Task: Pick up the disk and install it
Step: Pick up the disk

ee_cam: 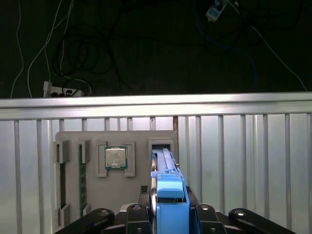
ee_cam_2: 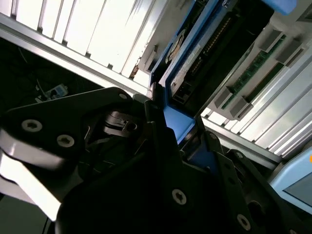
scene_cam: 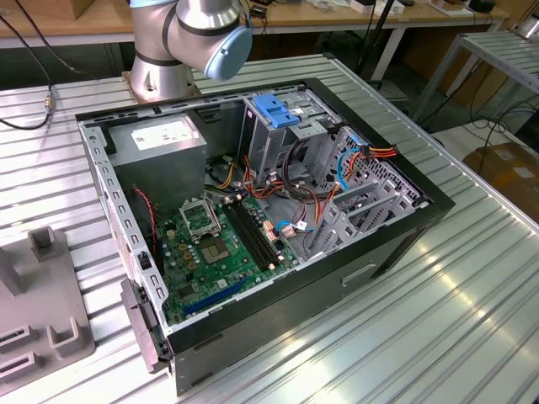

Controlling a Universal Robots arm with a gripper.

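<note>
Gripper (ee_cam: 169,210) is clamped on the blue end of the disk (ee_cam: 164,158), which stands on edge in the grey tray (ee_cam: 139,178) slot, so any tilt on lifting & it could jam or slip.

No print is legible, even on the disk (ee_cam_2: 195,63)

Light glares off the ribbed metal table (scene_cam: 459,290) toward the exterior view's right. In the second wrist view its slats blow out white, the floor (ee_cam: 146,44) beyond nearly black, the gripper (ee_cam_2: 178,127) in shadow.
</note>
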